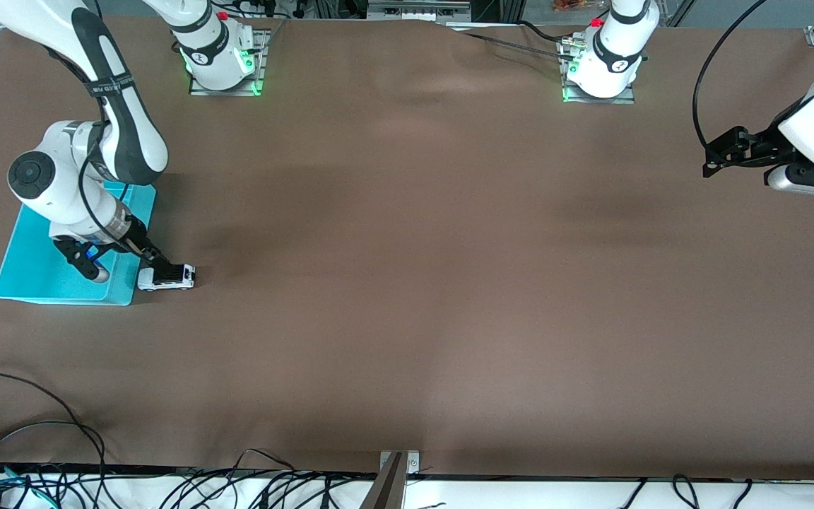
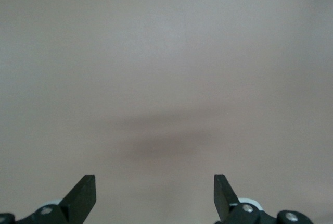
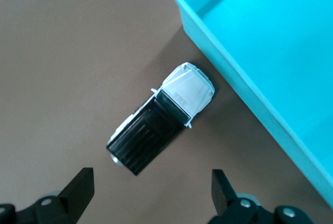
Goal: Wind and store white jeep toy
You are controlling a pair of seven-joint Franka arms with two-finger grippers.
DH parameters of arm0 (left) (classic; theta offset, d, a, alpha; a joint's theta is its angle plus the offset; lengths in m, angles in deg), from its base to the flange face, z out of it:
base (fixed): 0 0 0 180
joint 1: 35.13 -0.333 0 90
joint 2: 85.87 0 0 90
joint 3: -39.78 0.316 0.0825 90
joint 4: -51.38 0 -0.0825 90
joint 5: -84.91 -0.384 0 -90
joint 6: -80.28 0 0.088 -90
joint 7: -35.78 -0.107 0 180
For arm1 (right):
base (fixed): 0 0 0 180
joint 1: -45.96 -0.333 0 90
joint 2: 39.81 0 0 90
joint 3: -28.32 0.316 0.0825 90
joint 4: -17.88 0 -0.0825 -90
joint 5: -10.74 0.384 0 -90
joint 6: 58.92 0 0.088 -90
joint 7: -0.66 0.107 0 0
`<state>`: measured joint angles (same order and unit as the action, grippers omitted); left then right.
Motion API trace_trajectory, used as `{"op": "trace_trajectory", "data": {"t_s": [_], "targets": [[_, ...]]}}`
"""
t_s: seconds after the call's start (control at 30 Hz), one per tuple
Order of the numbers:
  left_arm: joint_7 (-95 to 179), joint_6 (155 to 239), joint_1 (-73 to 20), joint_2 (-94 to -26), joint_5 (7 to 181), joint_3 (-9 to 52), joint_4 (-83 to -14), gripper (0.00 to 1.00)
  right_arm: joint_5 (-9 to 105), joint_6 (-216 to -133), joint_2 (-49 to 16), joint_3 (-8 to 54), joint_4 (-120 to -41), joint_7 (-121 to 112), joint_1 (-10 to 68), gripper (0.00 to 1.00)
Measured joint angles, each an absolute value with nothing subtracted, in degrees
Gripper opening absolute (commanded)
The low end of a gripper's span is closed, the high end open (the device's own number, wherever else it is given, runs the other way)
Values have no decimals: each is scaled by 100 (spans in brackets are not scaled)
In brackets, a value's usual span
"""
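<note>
I count one white jeep toy [image 1: 167, 277], one cyan bin [image 1: 39, 279], two arms each with one tool, all at one tabletop [image 1: 449, 283].

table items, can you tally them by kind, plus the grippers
white jeep toy: 1, on the table beside the bin
cyan bin: 1
right gripper: 1, open over the jeep
left gripper: 1, open, waiting over bare table
total: 4
</note>
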<state>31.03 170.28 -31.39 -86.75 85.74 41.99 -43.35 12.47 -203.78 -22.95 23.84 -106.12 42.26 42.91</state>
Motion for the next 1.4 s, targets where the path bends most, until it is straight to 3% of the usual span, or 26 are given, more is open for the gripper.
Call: {"op": "trace_trajectory", "data": {"t_s": [0.53, 1.4], "targets": [[3105, 17028, -3124, -8673, 8574, 4194, -4285, 100, 1247, -21097, -1963, 2384, -10614, 6541, 4291, 100], [3187, 17028, -3114, -8667, 8574, 4193, -4283, 100, 1247, -21568, -1420, 2400, -10614, 6906, 4257, 100]]}}
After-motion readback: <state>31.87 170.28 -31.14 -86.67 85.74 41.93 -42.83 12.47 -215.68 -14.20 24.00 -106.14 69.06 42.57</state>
